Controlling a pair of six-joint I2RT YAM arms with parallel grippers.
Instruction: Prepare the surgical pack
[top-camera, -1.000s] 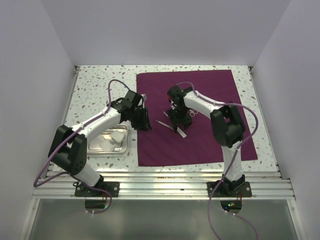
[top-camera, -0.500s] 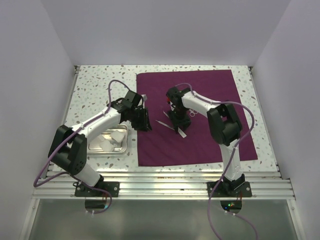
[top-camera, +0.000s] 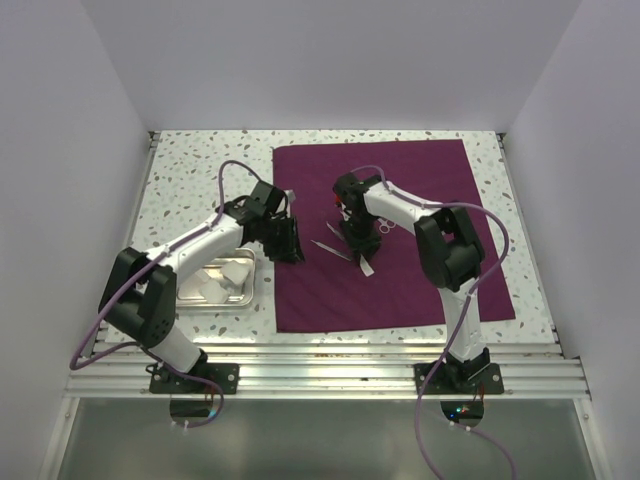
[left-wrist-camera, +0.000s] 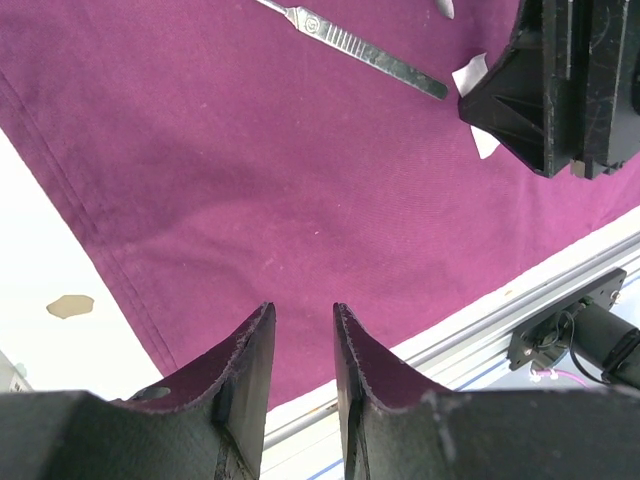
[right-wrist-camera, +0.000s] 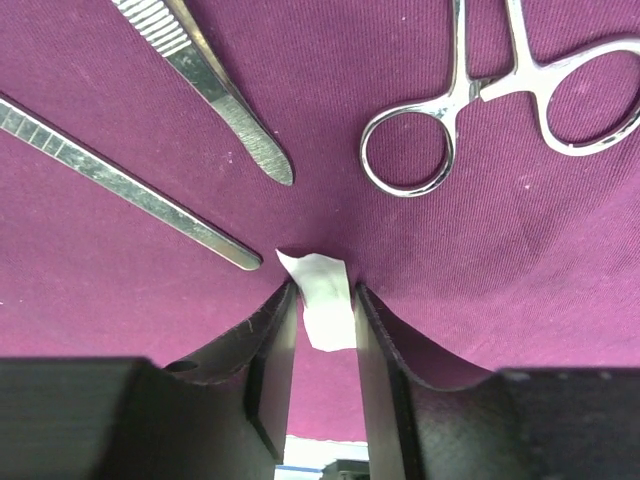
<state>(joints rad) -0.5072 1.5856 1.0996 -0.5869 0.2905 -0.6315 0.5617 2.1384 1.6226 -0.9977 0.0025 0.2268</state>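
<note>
Now that the right pincer (right-wrist-camera: 322, 292) has narrowed from a wider gape to clench the white gauze slip (right-wrist-camera: 328, 325) on the purple cloth (right-wrist-camera: 100, 300), near the tweezers (right-wrist-camera: 215, 85), lifting it looks next, while the left pincer (left-wrist-camera: 303, 320) hangs slightly parted, empty.

The right gripper (right-wrist-camera: 322, 292) draws its jaws in from a wide gap to a narrow one. Its fingers (right-wrist-camera: 270, 340) now press on both sides of the small white gauze piece (right-wrist-camera: 326, 305), which lies near the middle of the purple cloth (top-camera: 420, 180). In the overhead view the right arm's elbow (top-camera: 447, 250) has swung a little toward the cloth's left edge, away from its right edge.
</note>
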